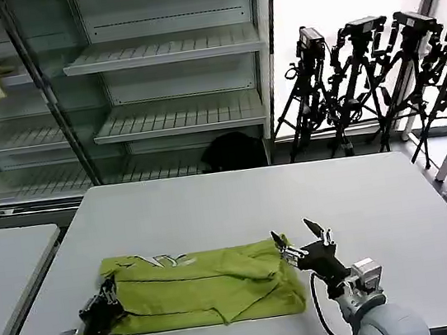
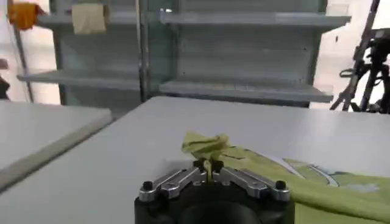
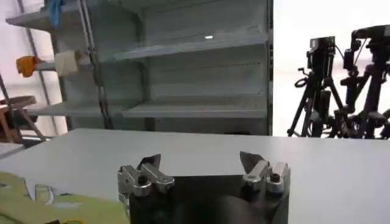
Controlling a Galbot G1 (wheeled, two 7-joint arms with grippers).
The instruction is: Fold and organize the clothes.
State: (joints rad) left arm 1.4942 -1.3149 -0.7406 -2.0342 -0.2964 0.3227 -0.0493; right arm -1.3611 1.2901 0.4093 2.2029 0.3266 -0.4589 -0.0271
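Already the lime-green T-shirt (image 1: 203, 287) lies roughly folded lengthwise near the white table's (image 1: 377, 196) front edge, left gripper (image 1: 108, 294) pinching its corner, right gripper (image 1: 300, 238) spread empty beside it, further folds remaining.

**Cloth, matt table, metal and plastic**

We see the T-shirt (image 1: 203, 285) as soft, matt green cloth, creased, with a smooth white print. The table (image 1: 253, 197) looks smooth and matt. Our left gripper (image 2: 208, 167) and right gripper (image 3: 200, 163) show dull silvery metal links on black plastic bodies. The shelves (image 1: 165, 51) look like painted metal.
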